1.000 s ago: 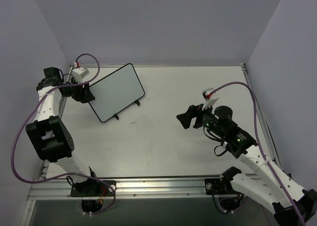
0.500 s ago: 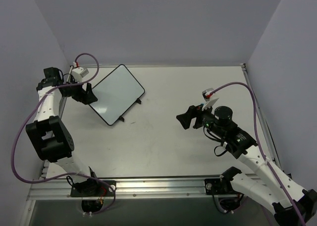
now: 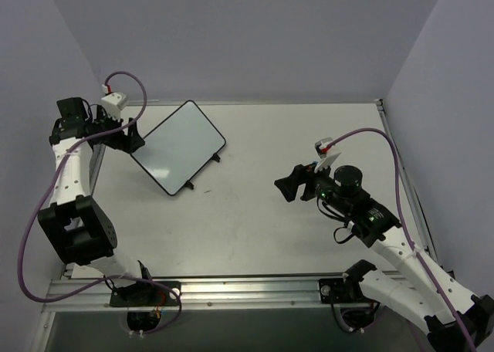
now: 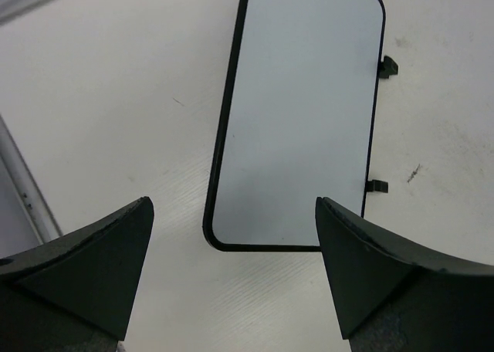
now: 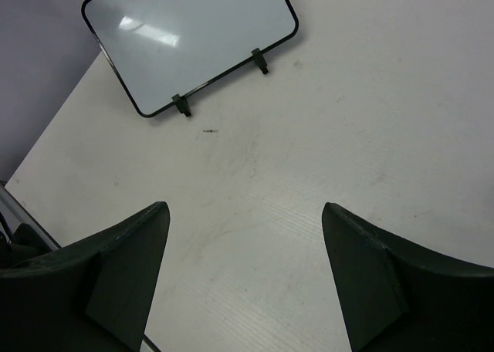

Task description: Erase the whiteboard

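The whiteboard lies on the table at the back left, white with a thin black frame and two small black feet on its right side. No writing shows on it. It also shows in the left wrist view and the right wrist view. My left gripper is open and empty, just off the board's left corner and apart from it. My right gripper is open and empty over the bare table, well to the right of the board.
A small dark mark lies on the table near the board's feet. A metal rail runs along the near table edge and another along the left. Purple walls close the back and sides.
The whiteboard turned a little and now rests still. My left gripper has let go of its left edge and drawn back up and left. The right arm has not moved.
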